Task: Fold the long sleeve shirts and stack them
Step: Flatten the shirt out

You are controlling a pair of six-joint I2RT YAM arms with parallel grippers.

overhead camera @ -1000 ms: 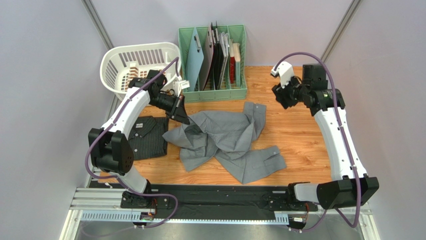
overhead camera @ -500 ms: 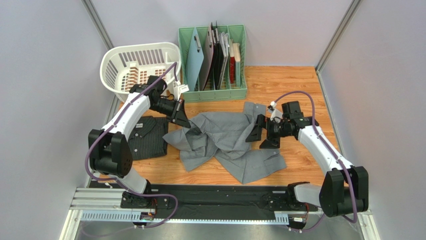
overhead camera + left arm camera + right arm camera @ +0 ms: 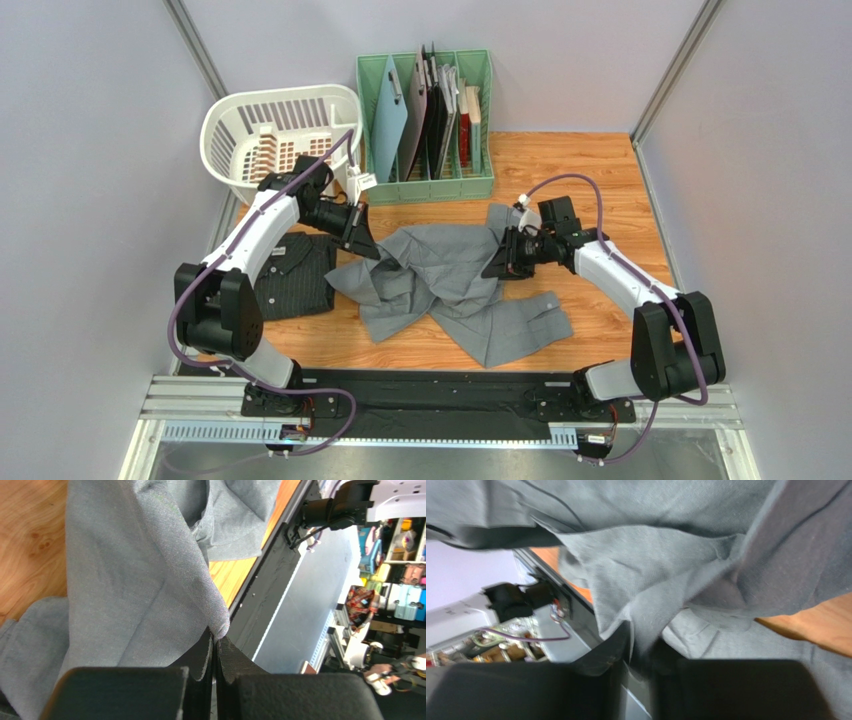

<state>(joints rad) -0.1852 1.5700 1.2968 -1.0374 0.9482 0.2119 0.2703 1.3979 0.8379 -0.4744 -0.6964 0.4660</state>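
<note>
Pinstripe shirt (image 3: 298,275): folded flat at left of frame, collar toward the top; near-square, no clear long axis.
left gripper (image 3: 362,240): jaws fully closed (image 3: 215,641), pinching a thin edge of the grey shirt right at the tips.
grey shirt (image 3: 450,280): crumpled at mid-frame on the wooden table (image 3: 600,190), left edge just beside the folded one.
grey shirt axis: long axis diagonal, upper left to lower right; cuffed sleeve points lower right; collar not clear.
right gripper (image 3: 497,268): jaws narrow (image 3: 638,647), a fold of grey cloth between them; looks gripped.
risk 1: left pinch is shallow, so tension could pull the edge out.
risk 2: both grips sit on bunched folds, not matched corners, so spreading may leave it twisted.
risk 3: dragging left could ruck the pinstripe shirt.
</note>
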